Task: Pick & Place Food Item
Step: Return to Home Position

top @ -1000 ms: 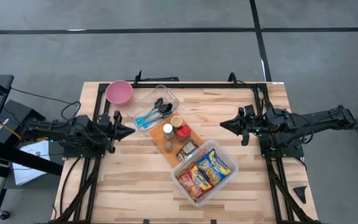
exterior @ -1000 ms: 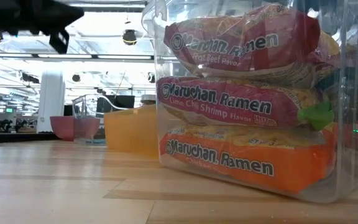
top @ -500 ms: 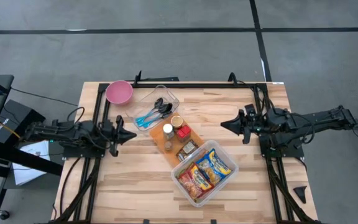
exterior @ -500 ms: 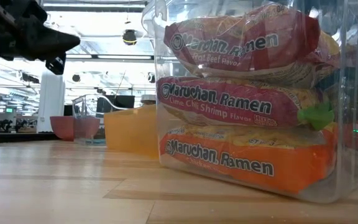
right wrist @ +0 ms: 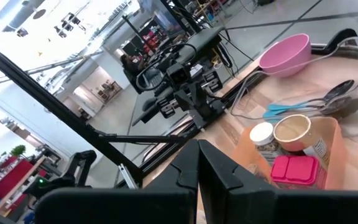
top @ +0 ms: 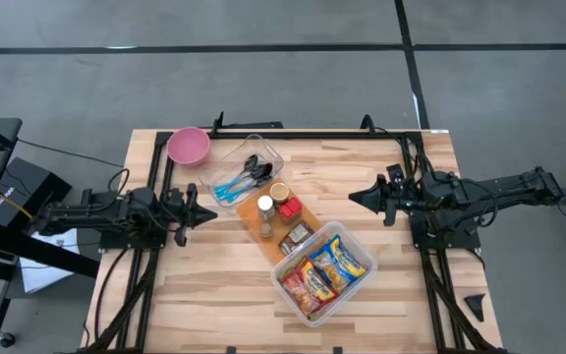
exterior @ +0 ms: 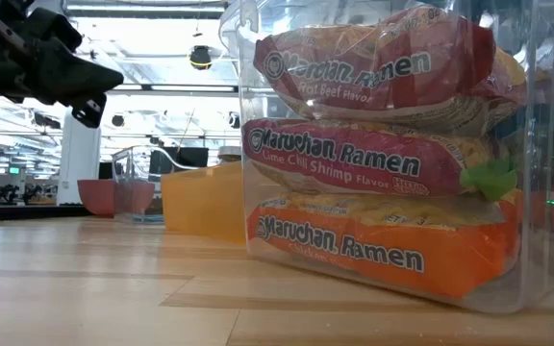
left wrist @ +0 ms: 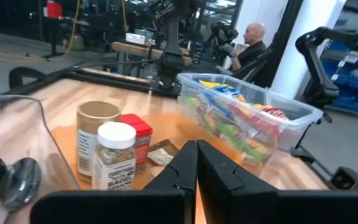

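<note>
We see both arms drawn back to the sides of the desk (top: 381,295). The left gripper (top: 202,209) hovers at the left of the high view and the right gripper (top: 354,200) at the right, both pointing toward the centre. In each wrist view the two dark fingers meet, so both grippers are clenched on nothing. Between them, in the middle of the frame, the orange bin (top: 249,210) holds a white-capped seasoning bottle (top: 264,206), a gold-lidded jar (top: 280,192), a red tin (top: 291,207) and a small packet (top: 296,236). Just above and to its left a clear bin (top: 263,149) carries dark spoons with blue handles, with a pink bowl (top: 189,146) farther toward the upper left. Below and right of the orange bin, a larger clear tub (top: 366,256) is packed with ramen packs (top: 324,271), which fill the right of the low view.
</note>
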Motion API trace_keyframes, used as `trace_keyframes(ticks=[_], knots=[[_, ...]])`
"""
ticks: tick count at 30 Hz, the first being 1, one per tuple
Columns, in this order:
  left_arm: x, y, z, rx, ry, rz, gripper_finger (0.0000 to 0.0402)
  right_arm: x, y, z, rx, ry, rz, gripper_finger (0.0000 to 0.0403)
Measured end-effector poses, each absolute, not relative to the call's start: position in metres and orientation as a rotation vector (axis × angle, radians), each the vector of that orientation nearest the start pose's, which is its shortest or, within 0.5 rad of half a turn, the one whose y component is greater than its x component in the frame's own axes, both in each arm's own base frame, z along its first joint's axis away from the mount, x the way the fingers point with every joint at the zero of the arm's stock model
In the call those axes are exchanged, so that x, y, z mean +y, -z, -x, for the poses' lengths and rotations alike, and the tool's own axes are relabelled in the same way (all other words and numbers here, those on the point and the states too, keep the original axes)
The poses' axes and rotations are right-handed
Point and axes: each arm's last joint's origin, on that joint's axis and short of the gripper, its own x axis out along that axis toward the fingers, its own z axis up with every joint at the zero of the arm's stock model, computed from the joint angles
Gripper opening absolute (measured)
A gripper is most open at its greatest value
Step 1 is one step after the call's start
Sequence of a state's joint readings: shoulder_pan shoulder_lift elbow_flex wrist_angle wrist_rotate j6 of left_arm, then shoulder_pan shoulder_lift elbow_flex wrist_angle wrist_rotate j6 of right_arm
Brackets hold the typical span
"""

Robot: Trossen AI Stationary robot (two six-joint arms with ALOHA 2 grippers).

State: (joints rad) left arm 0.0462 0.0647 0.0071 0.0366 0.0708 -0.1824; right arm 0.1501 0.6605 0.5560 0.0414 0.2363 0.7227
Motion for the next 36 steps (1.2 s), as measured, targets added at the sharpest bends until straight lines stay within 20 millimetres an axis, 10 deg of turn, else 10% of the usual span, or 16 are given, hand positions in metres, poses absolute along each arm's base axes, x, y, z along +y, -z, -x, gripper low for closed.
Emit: trace_keyframes(ticks=[26,36], knots=[[0.003,-0.166,-0.102,0.002,-0.043,0.218,0.0008,0.017,-0.293,-0.156,0.030,0.115,-0.720,0.0000],[0.003,-0.166,-0.102,-0.002,-0.042,0.216,0.0008,0.007,-0.263,-0.169,-0.042,0.110,-0.557,0.0000]])
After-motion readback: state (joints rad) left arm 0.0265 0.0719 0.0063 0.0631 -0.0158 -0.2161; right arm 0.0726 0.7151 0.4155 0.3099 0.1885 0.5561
